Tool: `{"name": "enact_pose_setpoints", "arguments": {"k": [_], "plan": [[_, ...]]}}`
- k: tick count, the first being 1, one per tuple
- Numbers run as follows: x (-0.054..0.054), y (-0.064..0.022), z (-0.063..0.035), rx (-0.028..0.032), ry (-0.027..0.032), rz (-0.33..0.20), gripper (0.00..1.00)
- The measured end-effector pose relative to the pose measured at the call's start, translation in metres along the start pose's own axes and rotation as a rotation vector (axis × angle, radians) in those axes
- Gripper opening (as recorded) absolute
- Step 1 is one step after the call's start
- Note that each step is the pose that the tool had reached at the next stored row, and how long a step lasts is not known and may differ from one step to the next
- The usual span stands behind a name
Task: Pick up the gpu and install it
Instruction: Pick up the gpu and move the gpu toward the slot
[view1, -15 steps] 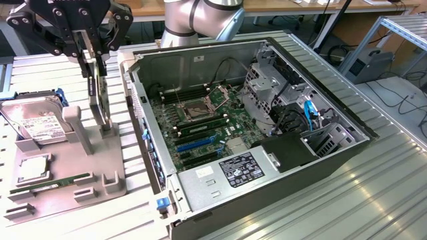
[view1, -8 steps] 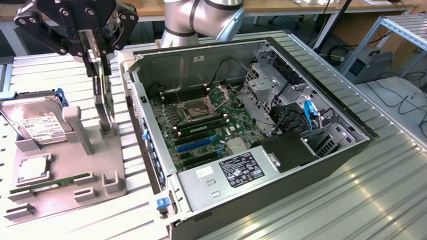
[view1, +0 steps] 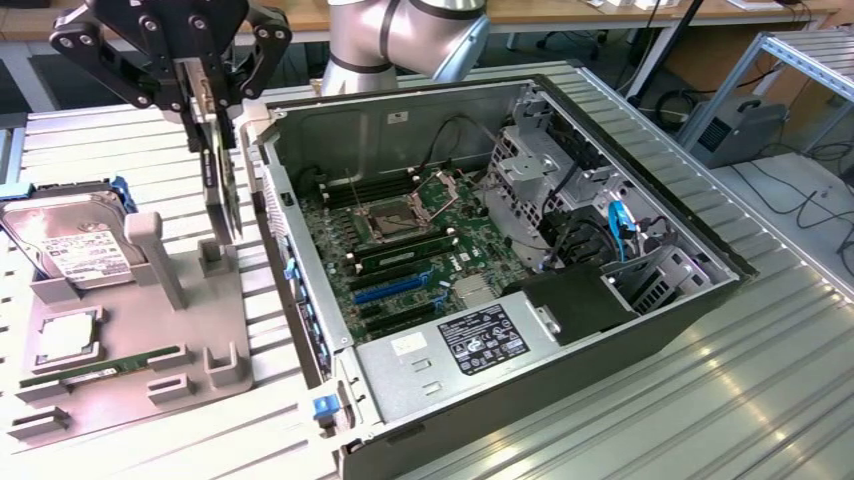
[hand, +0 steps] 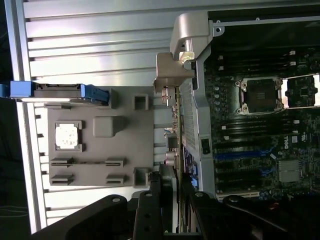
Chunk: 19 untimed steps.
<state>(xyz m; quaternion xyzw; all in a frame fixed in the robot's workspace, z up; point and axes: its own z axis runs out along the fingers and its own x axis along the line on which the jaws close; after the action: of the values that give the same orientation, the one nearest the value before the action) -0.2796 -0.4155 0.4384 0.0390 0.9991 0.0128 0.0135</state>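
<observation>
We see the jaws clenched on the gpu (view1: 214, 175), holding it upright, edge-on over the grey rack (view1: 200, 325), probably to suit slots in the open case (view1: 574, 370).

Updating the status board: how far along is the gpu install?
Done: the end effector is closed on the gpu, which stands upright on edge. In hand: the card hangs above the grey parts holder, outside the open case; I cannot tell whether it is clear of its stand. Left: seating it. The blue motherboard slots are empty.
</observation>
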Motion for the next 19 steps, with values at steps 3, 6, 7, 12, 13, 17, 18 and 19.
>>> {"name": "enact_pose_setpoints", "arguments": {"k": [3, 6, 7, 12, 13, 17, 18, 19], "plan": [[-0.003, 0.0002, 0.0001, 0.0, 0.0, 0.0, 0.27], [-0.006, 0.0005, 0.0003, 0.0001, 0.0001, 0.0, 0.27], [-0.007, 0.0006, 0.0003, 0.0002, 0.0, 0.0, 0.27], [-0.012, 0.001, 0.0007, 0.0004, 0.0, 0.0, 0.27], [-0.014, 0.0011, 0.0008, 0.0005, 0.0, 0.0, 0.27], [-0.018, 0.0014, 0.001, 0.0009, -0.0001, 0.0, 0.27], [-0.019, 0.0015, 0.0011, 0.001, 0.0, 0.0, 0.27], [-0.021, 0.0016, 0.0012, 0.0011, 0.0, 0.0, 0.27]]}}
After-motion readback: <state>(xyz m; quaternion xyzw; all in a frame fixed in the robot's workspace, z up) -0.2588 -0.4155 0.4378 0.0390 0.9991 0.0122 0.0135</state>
